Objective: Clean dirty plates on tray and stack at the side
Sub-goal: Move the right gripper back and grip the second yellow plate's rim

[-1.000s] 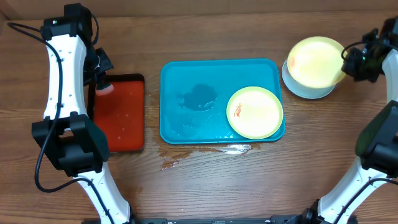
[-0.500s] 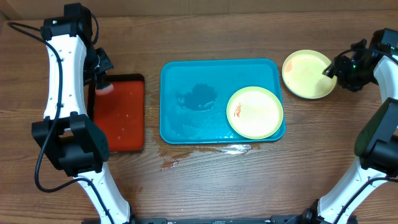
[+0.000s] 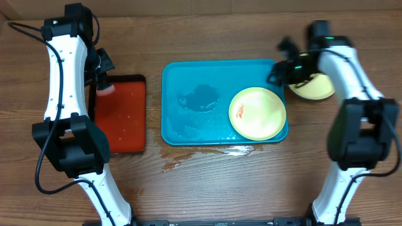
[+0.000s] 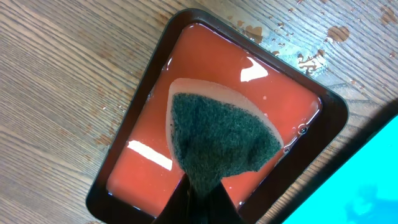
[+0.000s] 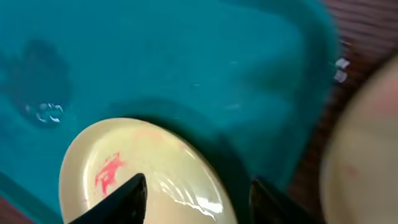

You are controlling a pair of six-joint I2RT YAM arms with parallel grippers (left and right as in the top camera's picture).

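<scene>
The right gripper (image 5: 198, 186), fingers half open and empty, hung over the 1 o'clock corner of the tray (image 3: 188, 75). The smeared plate (image 3: 257, 113) lay in the tray's 4 o'clock corner, about 7 o'clock from that gripper seen from overhead; it was round, with no long axis, and the right arm was much the nearer. The left gripper (image 4: 199, 208) pinched the sponge (image 4: 217, 137) over the red tray (image 3: 122, 119) at 9 o'clock, while half a second before the right gripper had been out at the side plate (image 3: 314, 92) and had since swung in.
</scene>
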